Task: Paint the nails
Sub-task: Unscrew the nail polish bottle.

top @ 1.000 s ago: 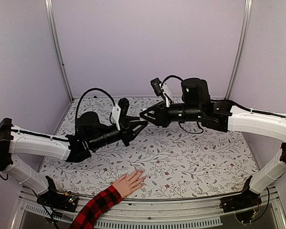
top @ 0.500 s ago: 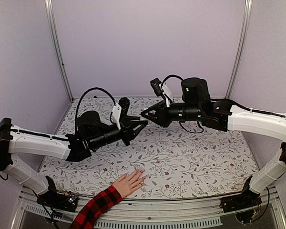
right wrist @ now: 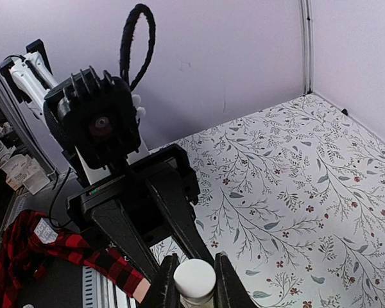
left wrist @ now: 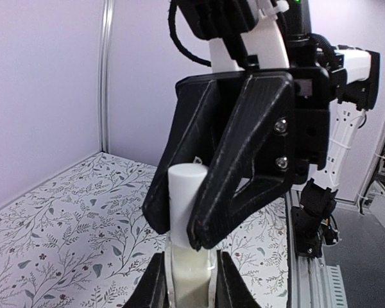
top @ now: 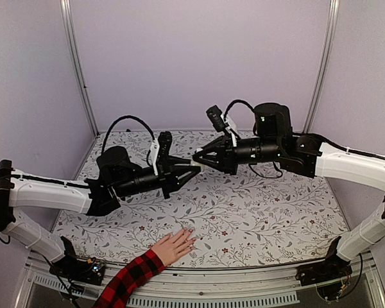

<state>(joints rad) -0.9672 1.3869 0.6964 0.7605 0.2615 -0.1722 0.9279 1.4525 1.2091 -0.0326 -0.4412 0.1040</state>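
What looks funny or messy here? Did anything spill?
Nothing spilled or broken. The one odd sight: the left gripper holds a small bottle in mid-air while the right gripper pinches its white cap. The hand lies flat on the table, apart from both.

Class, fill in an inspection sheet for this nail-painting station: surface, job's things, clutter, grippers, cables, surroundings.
Surface: floral table cover, lying flat.
Job's things: hand in a plaid sleeve rests flat at the near edge, nails showing; small bottle with white cap held in the air.
Clutter: nothing seen.
Grippers: left gripper shut on the bottle; right gripper shut on the cap.
Cables: black cables loop above both wrists.
Surroundings: lilac walls, metal posts.
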